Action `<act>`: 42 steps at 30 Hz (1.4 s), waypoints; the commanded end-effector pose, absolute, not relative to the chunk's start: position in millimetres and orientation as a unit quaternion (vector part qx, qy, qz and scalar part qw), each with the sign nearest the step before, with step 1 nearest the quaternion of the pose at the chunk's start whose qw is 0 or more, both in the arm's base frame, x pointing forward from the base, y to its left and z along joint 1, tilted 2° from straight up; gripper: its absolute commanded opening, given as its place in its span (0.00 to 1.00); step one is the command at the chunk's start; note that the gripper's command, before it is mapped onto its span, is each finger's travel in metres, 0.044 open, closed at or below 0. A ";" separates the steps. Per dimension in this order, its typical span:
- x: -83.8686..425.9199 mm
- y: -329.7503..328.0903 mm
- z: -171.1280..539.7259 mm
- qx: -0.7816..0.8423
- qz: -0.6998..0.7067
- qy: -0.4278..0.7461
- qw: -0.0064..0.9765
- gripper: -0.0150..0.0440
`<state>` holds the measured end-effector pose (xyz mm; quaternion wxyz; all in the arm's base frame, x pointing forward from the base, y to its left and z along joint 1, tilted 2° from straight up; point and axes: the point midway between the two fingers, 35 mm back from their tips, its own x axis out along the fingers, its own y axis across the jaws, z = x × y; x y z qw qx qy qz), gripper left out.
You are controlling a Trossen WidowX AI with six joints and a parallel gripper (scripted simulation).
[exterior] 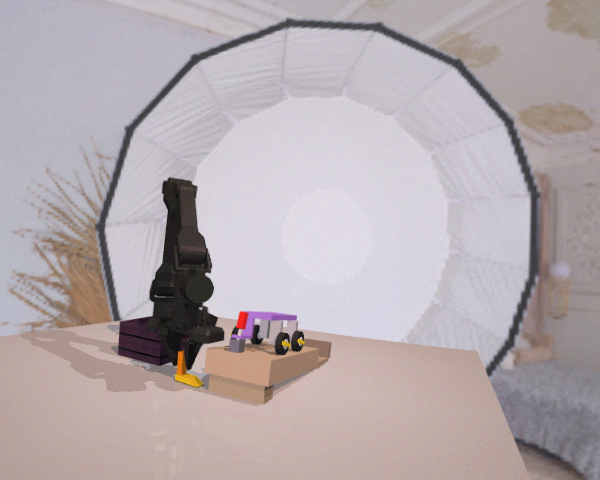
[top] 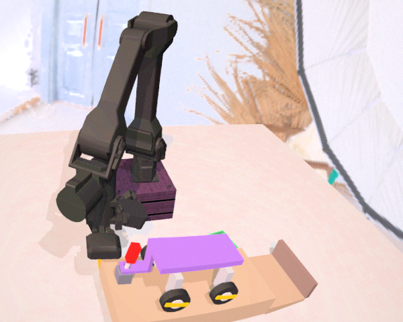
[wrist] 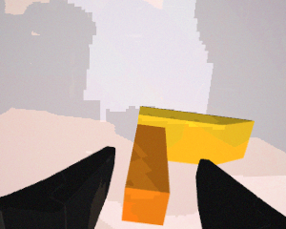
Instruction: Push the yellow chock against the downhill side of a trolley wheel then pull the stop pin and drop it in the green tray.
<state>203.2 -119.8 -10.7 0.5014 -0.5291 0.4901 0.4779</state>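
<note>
Jaws [exterior: 185, 361] spread, nothing pinched; chock [top: 99, 264] [exterior: 188, 380] [wrist: 200, 140] upright on the surface beside the ramp [top: 142, 298] [exterior: 238, 364]. Centre the orange handle [exterior: 181, 362] [wrist: 148, 159] between the fingers, then lower before closing.

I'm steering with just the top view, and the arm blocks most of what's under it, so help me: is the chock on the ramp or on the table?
Observer: The chock sits on the table, beside the ramp.
Operator: And its handle, is it gripped?
Observer: No; the handle is between the open fingers of the gripper, with a gap on each side.
Operator: Which way does the handle point?
Observer: Upward from the base.
</note>
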 end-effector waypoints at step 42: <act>191.6 -114.7 42.1 -0.524 0.484 0.490 0.501 0.25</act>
